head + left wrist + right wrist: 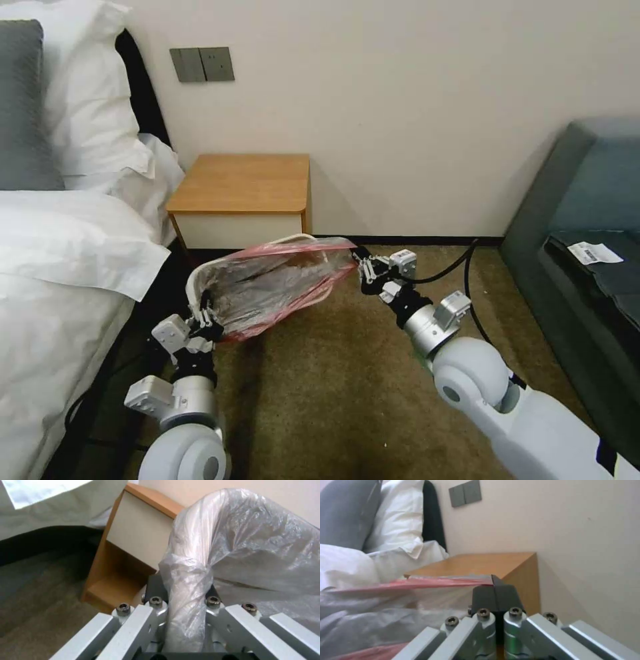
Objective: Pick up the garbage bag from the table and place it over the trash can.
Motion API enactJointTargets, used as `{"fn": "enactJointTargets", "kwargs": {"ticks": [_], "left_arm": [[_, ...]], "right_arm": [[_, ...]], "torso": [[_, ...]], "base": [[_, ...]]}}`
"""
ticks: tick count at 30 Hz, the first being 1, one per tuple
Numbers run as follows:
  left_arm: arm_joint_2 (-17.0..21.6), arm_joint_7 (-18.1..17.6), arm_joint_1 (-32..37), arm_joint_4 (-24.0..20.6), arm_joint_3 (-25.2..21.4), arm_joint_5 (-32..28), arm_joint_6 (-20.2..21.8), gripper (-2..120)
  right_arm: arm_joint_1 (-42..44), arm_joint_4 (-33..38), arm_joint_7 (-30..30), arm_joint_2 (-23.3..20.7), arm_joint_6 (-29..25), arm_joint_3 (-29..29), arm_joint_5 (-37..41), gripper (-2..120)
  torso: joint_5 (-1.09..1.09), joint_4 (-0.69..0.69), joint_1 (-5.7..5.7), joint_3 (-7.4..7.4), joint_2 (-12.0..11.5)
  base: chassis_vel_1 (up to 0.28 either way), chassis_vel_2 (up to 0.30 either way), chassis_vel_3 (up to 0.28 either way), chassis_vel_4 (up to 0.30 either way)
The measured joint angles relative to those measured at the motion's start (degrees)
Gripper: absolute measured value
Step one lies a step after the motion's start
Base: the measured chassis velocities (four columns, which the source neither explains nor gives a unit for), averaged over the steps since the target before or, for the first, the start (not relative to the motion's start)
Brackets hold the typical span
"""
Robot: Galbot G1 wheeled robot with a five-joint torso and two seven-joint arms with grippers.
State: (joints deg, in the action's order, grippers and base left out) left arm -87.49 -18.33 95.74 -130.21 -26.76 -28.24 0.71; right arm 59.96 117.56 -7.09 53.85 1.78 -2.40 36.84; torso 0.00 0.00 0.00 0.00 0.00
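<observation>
Left pincer (205,319): I see it low at the near left corner of the trash can (200,280), fingers clamped over the rolled rim with plastic bunched between them; my left wrist view shows the rim and film running straight down between the pads (156,587).

Right pincer (363,261): I see it out at the far right end of the bag, pads pressed flat together on the red-pink edge; in the right wrist view the dark fingertips (485,597) meet with the pink strip pinched at their tip.

Garbage bag (273,283): off the counter, stretched between my two pincers over the bin's mouth. Its red-pink rim runs taut from the right pincer toward the bin, and the clear crinkled film hangs below it and drapes the bin's near left corner.

Trash can: on the carpet (333,387) just in front of the counter, with its mouth facing up; part of its cream rim shows bare at the far side.

Counter (243,183): against the wall beside the bed (60,267), wooden top bare, white front panel behind the bin.

Sofa (587,220): at my right, well apart from the work.
</observation>
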Motion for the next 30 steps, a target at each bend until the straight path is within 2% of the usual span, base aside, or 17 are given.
{"fn": "enactJointTargets", "kwargs": {"ticks": [14,21,30], "left_arm": [[-0.3,0.4,2.3,-5.3,0.2,-0.1,-0.4,7],[-1.2,-1.4,0.4,-6.1,-1.1,-3.5,0.0,7],[-2.0,-2.4,-1.4,-5.2,-1.8,-5.8,0.5,7]], "right_arm": [[-0.2,-3.8,1.5,0.4,-0.3,0.0,-0.2,0],[2.0,-3.3,4.4,-0.3,0.0,1.4,0.1,0],[4.4,0.0,5.1,-1.0,1.0,3.1,3.9,0]], "torso": [[0.0,0.0,0.0,0.0,0.0],[0.0,0.0,0.0,0.0,0.0],[0.0,0.0,0.0,0.0,0.0]], "base": [[0.0,0.0,0.0,0.0],[0.0,0.0,0.0,0.0],[0.0,0.0,0.0,0.0]]}}
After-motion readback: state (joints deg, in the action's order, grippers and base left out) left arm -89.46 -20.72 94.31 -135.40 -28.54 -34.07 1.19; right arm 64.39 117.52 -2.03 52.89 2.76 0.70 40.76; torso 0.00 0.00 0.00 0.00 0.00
